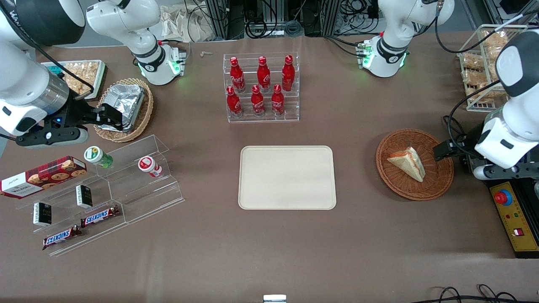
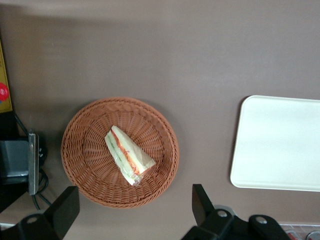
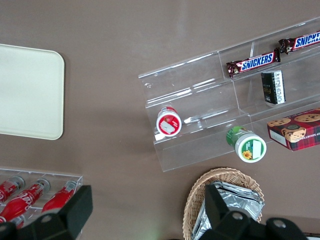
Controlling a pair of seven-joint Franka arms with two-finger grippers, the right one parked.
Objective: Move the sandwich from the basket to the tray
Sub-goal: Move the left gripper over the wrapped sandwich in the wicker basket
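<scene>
I have the gripper (image 2: 135, 210) spread open, well above the basket (image 2: 80, 150) where the sandwich (image 2: 128, 155) lies, and since it looks light, soft and easily crushed, I'd pinch it gently across its flat bread faces for the tray (image 1: 287, 177).

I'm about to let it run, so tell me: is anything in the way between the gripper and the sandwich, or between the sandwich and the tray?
Nothing visible. The gripper, open, hangs above the basket, with the sandwich lying exposed inside. Only bare table separates the basket from the tray.
</scene>
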